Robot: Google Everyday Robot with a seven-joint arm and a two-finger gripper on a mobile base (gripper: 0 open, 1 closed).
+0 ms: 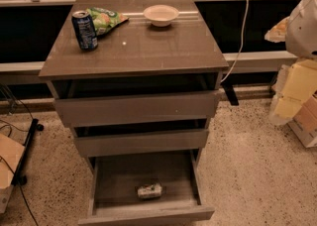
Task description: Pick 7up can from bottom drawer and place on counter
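Your gripper (293,96) at right edge of view, well apart from cabinet (138,107); grip state: open. 7up can (149,191) lying on side in open bottom drawer (148,215), near front.

The silvery 7up can (149,191) is lying on its side near the front of the bottom drawer (119,175), which is standing pulled open. The glossy grey-brown bench (163,46) is spreading square and level well above it; the fingers are showing at the right edge of the view.
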